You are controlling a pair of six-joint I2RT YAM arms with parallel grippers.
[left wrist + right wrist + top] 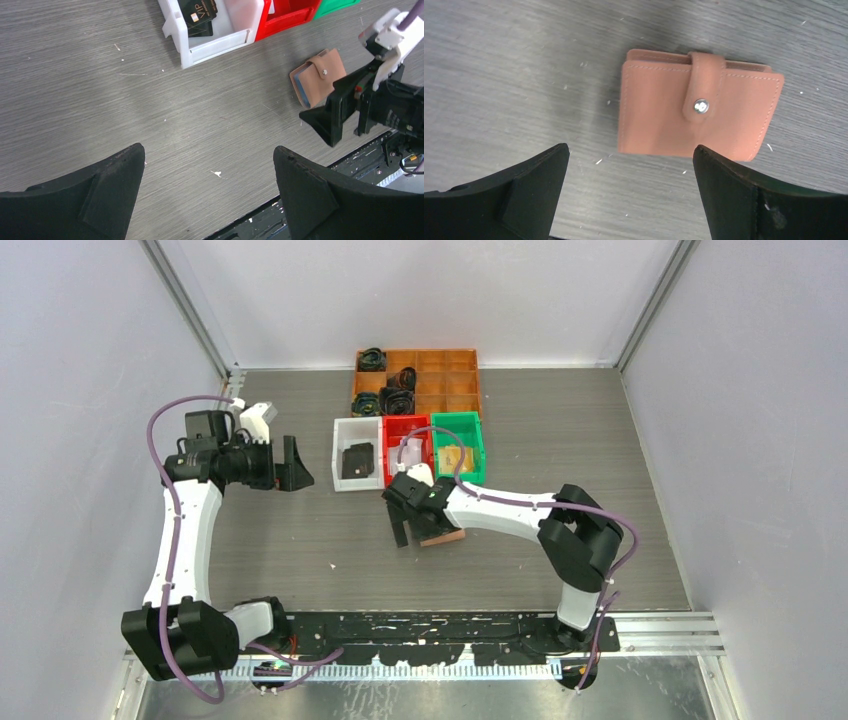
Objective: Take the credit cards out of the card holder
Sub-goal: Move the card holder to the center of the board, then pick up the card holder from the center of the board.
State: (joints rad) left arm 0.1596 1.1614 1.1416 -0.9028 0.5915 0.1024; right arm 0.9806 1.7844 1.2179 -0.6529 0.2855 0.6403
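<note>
**Both grippers spread wide, card holder closed on the table**

Nearest the right wrist camera, the right gripper (630,190) has its two black fingers (509,192) spread fully apart, grasping nothing. Just beyond them lies the card holder (659,117), a tan-pink wallet flat on the grey table (499,75), folded shut with its strap tab snapped down by a metal stud. The fingers do not touch it.

From above, the right gripper (408,512) hangs over the middle of the table, with the card holder (447,536) showing just beside it.

The left gripper (292,468) sits well apart to the left, near the white bin (340,455), its jaws likewise released and empty. Its wrist view shows a black card (198,15) lying in that white bin (220,42). Next along stand a red bin (390,455) holding a whitish card (409,450) and a green bin (478,450) holding an orange-yellow card (455,457). Behind them, an orange tray (450,380) holds black coiled bundles (397,400).
</note>
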